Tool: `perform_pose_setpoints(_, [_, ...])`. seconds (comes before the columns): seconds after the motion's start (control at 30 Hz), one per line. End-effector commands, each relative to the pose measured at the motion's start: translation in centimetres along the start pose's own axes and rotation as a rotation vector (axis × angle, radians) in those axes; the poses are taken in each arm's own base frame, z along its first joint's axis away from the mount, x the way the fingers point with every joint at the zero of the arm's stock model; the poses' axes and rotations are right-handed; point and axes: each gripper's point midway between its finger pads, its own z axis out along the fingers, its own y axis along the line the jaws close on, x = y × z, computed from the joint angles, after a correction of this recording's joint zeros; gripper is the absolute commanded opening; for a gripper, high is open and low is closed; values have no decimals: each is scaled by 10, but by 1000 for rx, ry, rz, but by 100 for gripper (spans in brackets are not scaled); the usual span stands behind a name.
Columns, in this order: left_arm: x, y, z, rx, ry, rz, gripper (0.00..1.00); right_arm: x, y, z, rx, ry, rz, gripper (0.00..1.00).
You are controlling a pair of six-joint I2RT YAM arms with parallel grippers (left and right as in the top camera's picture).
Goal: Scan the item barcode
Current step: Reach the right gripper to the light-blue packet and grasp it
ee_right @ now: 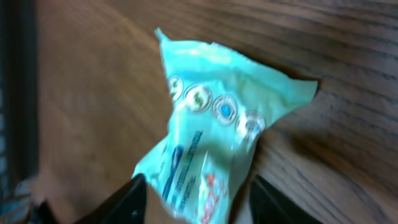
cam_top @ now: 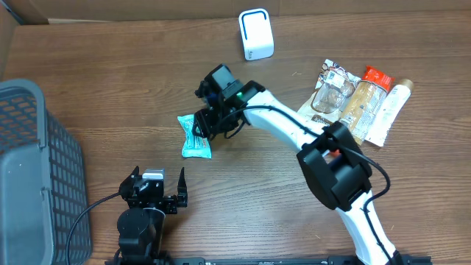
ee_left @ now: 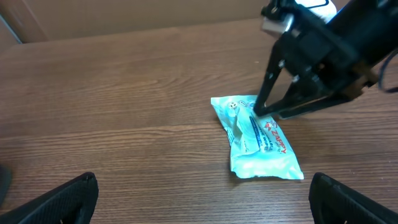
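Note:
The item is a teal snack packet [cam_top: 195, 138] lying on the wooden table left of centre. My right gripper [cam_top: 213, 126] reaches down onto it from the right. In the right wrist view the crumpled packet [ee_right: 211, 124] fills the gap between the two dark fingers of that gripper [ee_right: 196, 199], which do not yet press on its sides. In the left wrist view the packet [ee_left: 261, 140] lies unpinched below the right gripper's fingertips [ee_left: 258, 112]. My left gripper [cam_top: 158, 177] [ee_left: 202, 199] sits open near the front edge, apart from the packet, with nothing between its fingers. No barcode is readable.
A white box-shaped device [cam_top: 256, 34] stands at the back of the table. Several other packets and a tube [cam_top: 357, 103] lie at the right. A grey mesh basket [cam_top: 37, 169] fills the left edge.

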Motion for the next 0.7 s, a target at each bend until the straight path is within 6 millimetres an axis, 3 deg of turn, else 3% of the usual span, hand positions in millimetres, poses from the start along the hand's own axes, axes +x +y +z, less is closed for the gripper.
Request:
perform_pose_setpoints(0.0, [1, 1, 0, -9, -2, -13, 100, -6, -18, 11, 144, -59, 71, 45])
perform_pose_setpoints(0.23, [1, 1, 0, -9, -2, -13, 100, -3, -27, 28, 167, -55, 72, 35])
perform_pose_setpoints(0.33, [1, 1, 0, -9, -2, -13, 99, 1, -32, 34, 174, -40, 79, 26])
perform_pose_setpoints(0.47, [1, 1, 0, -9, -2, -13, 100, 4, -33, 34, 179, -29, 79, 18])
perform_pose_setpoints(0.53, [1, 1, 0, -9, -2, -13, 100, 7, -34, 34, 183, -20, 84, 5])
perform_pose_setpoints(0.67, [1, 1, 0, -9, -2, -13, 100, 10, -38, 30, 194, -1, 99, 4])
